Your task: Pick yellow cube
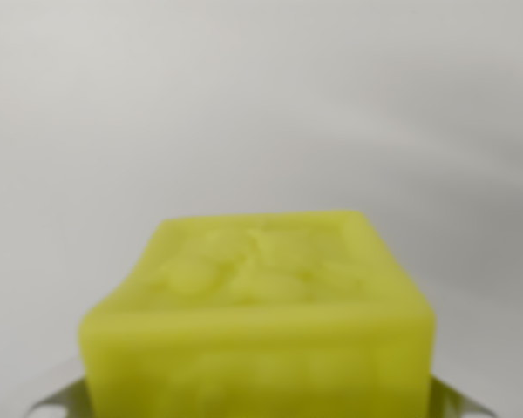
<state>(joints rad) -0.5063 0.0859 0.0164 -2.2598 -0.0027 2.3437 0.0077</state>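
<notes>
The yellow cube point(261, 296) fills the lower middle of the wrist view, very close to the camera and slightly blurred. Its top face is bumpy and its front face runs off the bottom edge. My gripper point(257, 402) sits around it. One pale fingertip point(59, 397) shows at the cube's left side and another fingertip point(458, 402) at its right side, both pressed against the cube with no gap visible. Most of each finger is hidden beyond the frame's bottom edge.
Behind the cube there is only a plain, out-of-focus white-grey surface point(261, 96), with a faint darker band at the upper right.
</notes>
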